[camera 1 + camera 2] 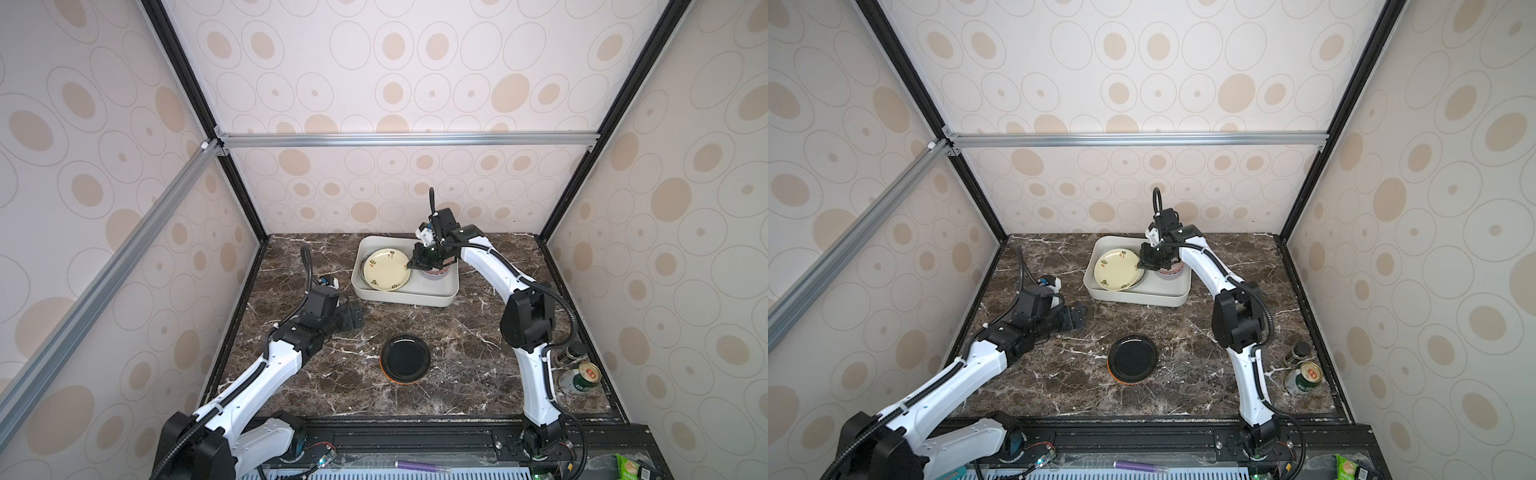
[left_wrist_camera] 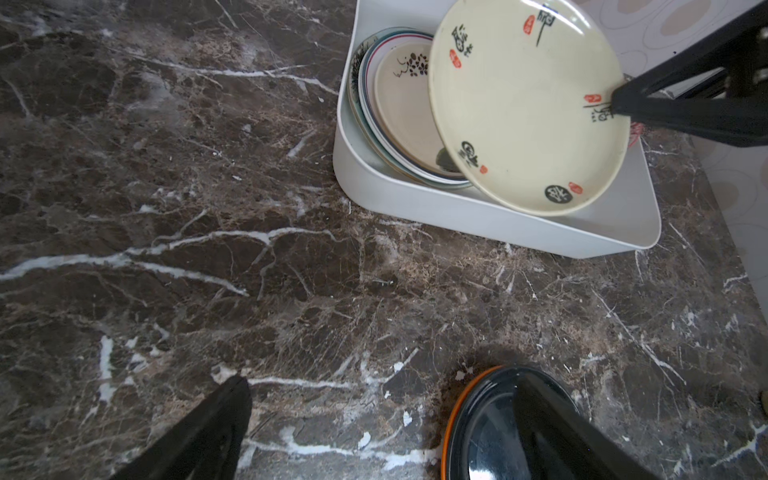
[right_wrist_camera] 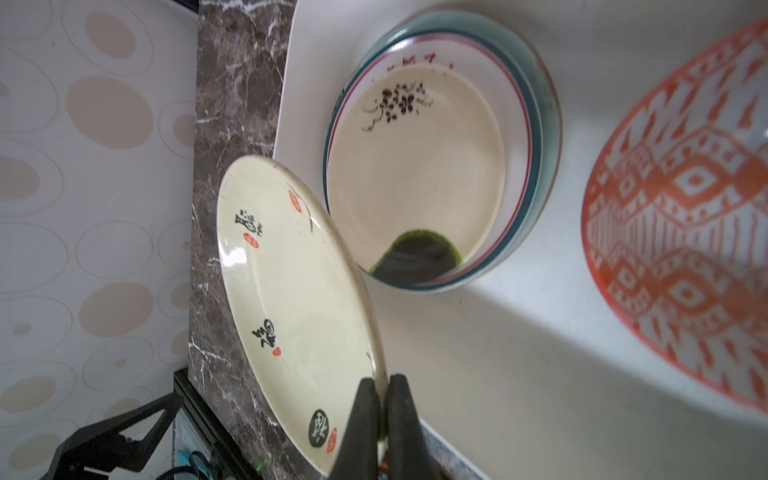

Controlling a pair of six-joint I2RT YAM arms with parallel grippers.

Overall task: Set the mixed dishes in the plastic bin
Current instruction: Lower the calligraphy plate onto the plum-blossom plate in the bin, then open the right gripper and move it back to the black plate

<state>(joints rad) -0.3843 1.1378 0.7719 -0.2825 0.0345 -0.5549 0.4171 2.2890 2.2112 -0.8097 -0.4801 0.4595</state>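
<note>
The right tool [image 3: 383,384] is clamped on the rim of the cream calligraphy plate [image 3: 291,291]. It holds the plate tilted, probably to slide it onto the plate stack [image 3: 415,178] inside the plastic bin [image 1: 405,297], upper centre in both top views. The left tool [image 1: 354,316], jaws apart, hovers near the black plate [image 1: 405,357] on the desk [image 1: 457,374].

Dark marble table [image 1: 457,365] with white bin [image 1: 399,296], orange-edged black plate [image 1: 405,356], green can [image 1: 579,378], small dark jar [image 1: 572,353].

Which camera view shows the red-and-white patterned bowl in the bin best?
The right wrist view: the red-and-white patterned bowl fills much of it, diamond pattern sharp, though cropped. In both top views the right arm hides all but a sliver. The left wrist view shows only a red rim fragment behind the round cream plate.
</note>
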